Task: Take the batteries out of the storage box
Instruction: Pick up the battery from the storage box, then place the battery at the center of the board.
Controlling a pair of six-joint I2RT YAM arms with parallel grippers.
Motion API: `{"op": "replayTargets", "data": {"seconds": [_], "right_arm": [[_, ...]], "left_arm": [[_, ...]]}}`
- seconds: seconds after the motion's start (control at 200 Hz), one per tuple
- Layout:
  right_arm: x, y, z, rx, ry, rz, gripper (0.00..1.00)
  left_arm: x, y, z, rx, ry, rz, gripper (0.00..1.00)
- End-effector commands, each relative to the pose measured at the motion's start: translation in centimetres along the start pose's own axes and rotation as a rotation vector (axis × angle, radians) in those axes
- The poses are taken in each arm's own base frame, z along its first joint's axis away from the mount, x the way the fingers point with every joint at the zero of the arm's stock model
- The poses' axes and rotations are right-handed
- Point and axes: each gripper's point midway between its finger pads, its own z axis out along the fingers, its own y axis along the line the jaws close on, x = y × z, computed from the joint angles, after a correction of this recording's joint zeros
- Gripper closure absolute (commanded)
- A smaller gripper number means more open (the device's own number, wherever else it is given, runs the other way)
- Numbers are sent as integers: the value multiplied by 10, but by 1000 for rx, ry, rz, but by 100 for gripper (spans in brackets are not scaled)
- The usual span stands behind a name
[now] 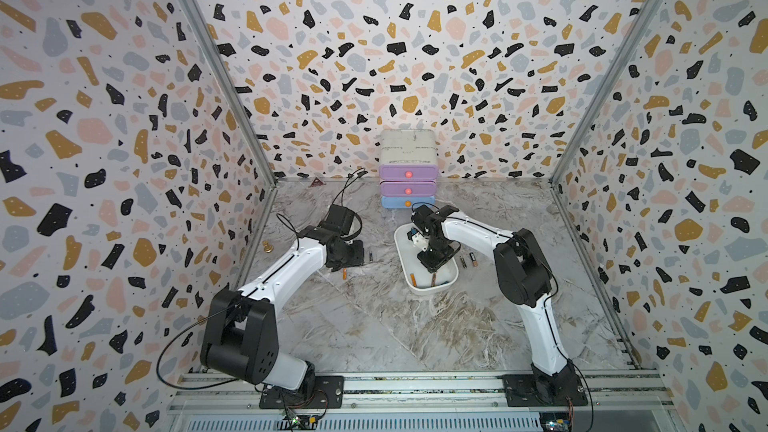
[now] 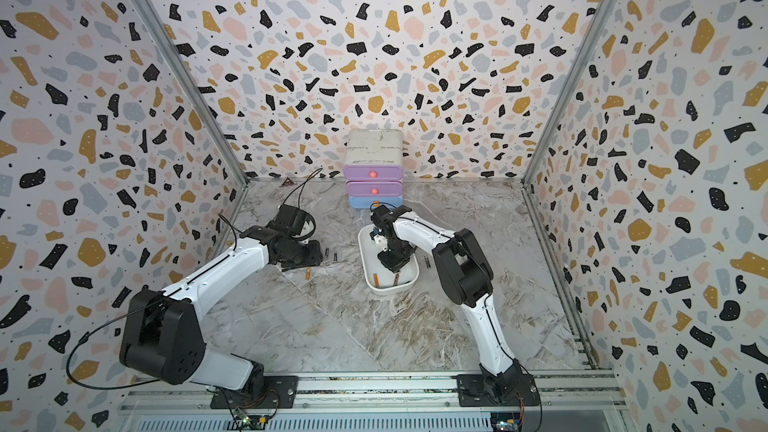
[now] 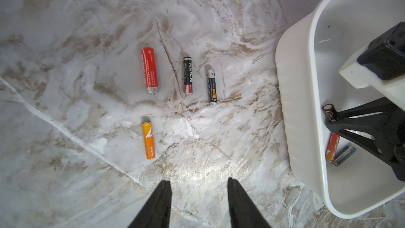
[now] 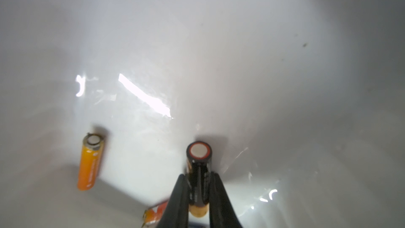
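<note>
My right claw (image 4: 198, 176) is down inside the shallow glossy white plastic storage box (image 4: 197, 40). Its two black fingers are pinching a black-and-copper cylindrical battery (image 4: 198, 156) round the middle, and the flat end with the red ring faces the wrist camera. I cannot tell whether that battery is clear of the box floor. Three more lie in the box. An orange cylindrical battery (image 4: 91, 163) sits off to one side of the pinched one. An orange-and-white battery (image 3: 333, 146) and a blue battery (image 3: 345, 155) touch each other close by the claw.

My left claw (image 3: 198, 183) hangs over the grey marbled counter (image 3: 87, 183) beside the box, fingers spread with nothing between them. Four batteries lie on the counter on that side of the box, none touching. A red battery (image 3: 149, 71), a black battery with a red-and-white end (image 3: 188, 75) and a dark battery with a small yellow patch (image 3: 212, 86) form a loose row, the last one nearest the box. An orange battery with a white mark (image 3: 148, 140) lies apart from the row.

On the opposite side of the box, in a top view, two small dark batteries (image 1: 472, 259) lie just beside its wall. Beyond the box, against the back wall, stands a white cabinet with purple and blue drawers (image 1: 408, 168).
</note>
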Motion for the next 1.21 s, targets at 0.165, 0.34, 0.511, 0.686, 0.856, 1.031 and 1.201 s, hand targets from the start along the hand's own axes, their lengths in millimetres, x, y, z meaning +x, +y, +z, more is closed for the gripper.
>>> {"op": "replayTargets", "data": {"seconds": [0.165,0.34,0.511,0.686,0.856,1.031,1.201], "right_arm": [[-20,19,-72,-58,-184,45,100],[-17,14,-104,-62,-250,103,100],[3,-26,-129,5,-277,239,100],[47,-120,-118,199,-195,445,100],[82,-173,-88,333,-56,535,100],[90,-184,-59,357,17,519,100],[89,-186,-54,359,15,515,100]], "left_arm": [[-9,-7,-12,27,-55,5,54],[-9,-11,-15,44,-57,4,54],[-9,-18,-21,61,-53,25,54],[-2,-43,-15,162,-5,47,53],[16,-81,4,172,104,132,53],[26,-103,31,188,165,109,49],[20,-108,50,158,195,88,46]]}}
